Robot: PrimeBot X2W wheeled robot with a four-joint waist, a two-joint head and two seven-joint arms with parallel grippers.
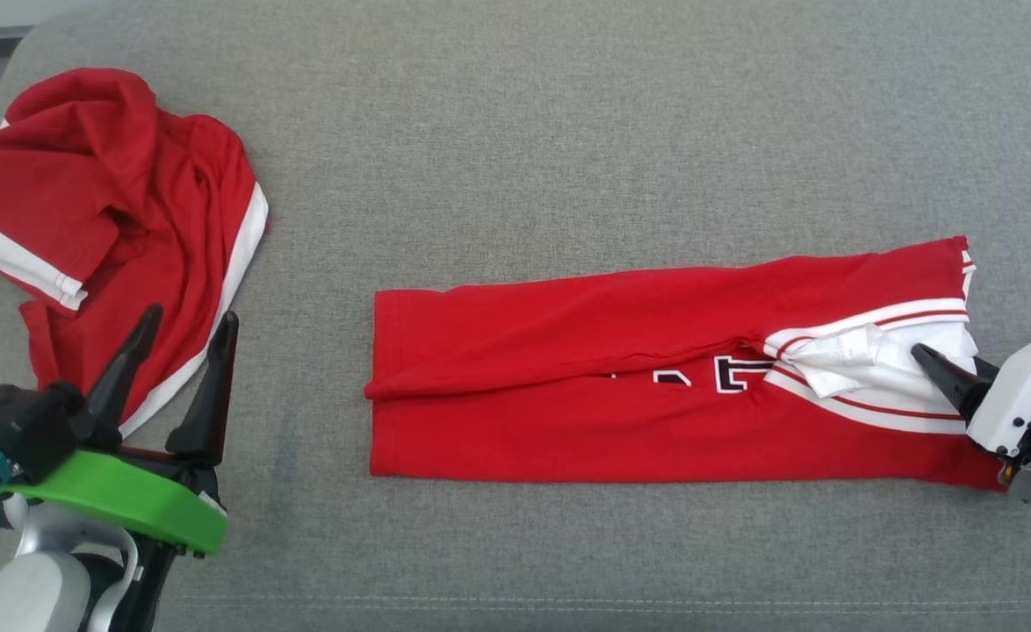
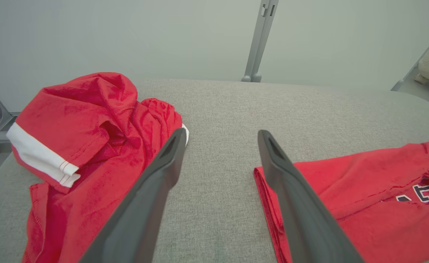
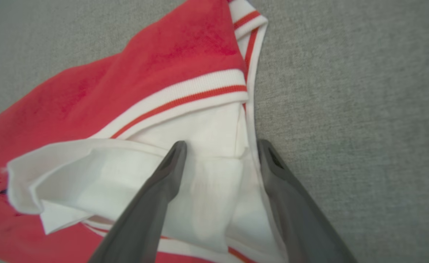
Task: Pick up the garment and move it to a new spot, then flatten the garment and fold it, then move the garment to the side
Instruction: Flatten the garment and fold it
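Two grippers sit nearest. The left gripper (image 1: 192, 314), at 8 o'clock in the head view, has its two dark fingers spread wide and holds nothing. In its own wrist view the tips stand above bare grey fabric surface (image 1: 568, 132), between the two garments. The right gripper (image 3: 221, 144), at 4 o'clock, is also spread. One finger lies over the white neck end (image 1: 858, 360) and the other is at the cloth's edge, and the fingers pinch nothing.

There are two red garments. The folded garment (image 1: 621, 421) lies flat as one long strip from the centre out to 3 o'clock. Its sides are turned in to meet along a middle seam, and white bands with thin red stripes cross its right end. Dark letters (image 1: 731, 373) edged in white peek from the seam, too hidden to read.

The crumpled garment (image 1: 111, 175), red with white bands, is heaped at 10 o'clock, well apart from the strip.

Farthest off, one grey post (image 2: 260, 40) rises at 12 o'clock in the left wrist view.
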